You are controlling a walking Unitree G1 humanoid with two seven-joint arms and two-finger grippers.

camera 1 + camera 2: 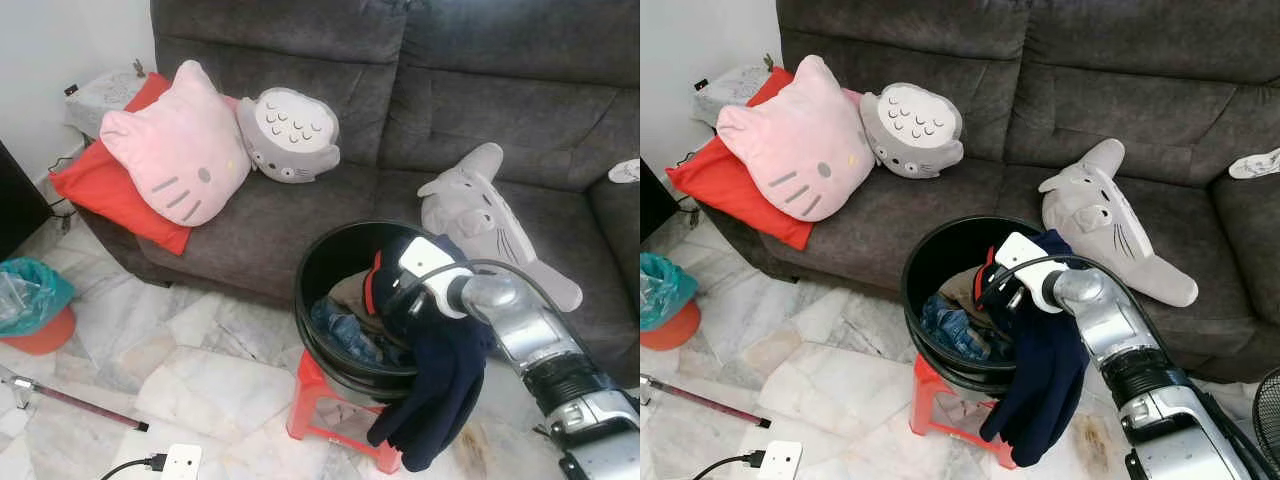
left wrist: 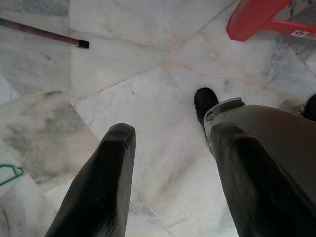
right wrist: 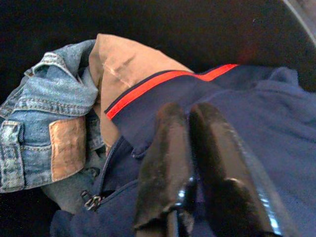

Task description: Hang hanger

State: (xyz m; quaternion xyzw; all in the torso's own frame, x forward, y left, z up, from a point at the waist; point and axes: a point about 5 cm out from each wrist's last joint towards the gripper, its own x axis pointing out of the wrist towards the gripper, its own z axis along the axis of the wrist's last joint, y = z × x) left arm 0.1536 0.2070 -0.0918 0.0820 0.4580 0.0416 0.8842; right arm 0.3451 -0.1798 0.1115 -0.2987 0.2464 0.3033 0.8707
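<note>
A black basket [image 1: 310, 262] full of clothes stands on a red stool [image 1: 308, 402] in front of the sofa. A navy jacket [image 1: 440, 392] with a red stripe [image 3: 163, 81] hangs over its near rim, beside blue jeans [image 3: 34, 128] and a tan garment [image 3: 123, 64]. My right gripper [image 3: 187, 112] reaches into the basket, shut, its tips resting on the navy jacket; no cloth shows between them. My left gripper [image 2: 168, 148] hangs open above the marble floor. A green hanger's edge [image 2: 11, 174] lies on the floor near it.
The dark grey sofa [image 1: 270, 210] carries a pink cat cushion [image 1: 180, 150], a red cushion [image 1: 100, 190] and two grey plush toys [image 1: 290, 130]. A teal-lined bin [image 1: 30, 300] and a red rod [image 1: 80, 405] lie on the floor at left.
</note>
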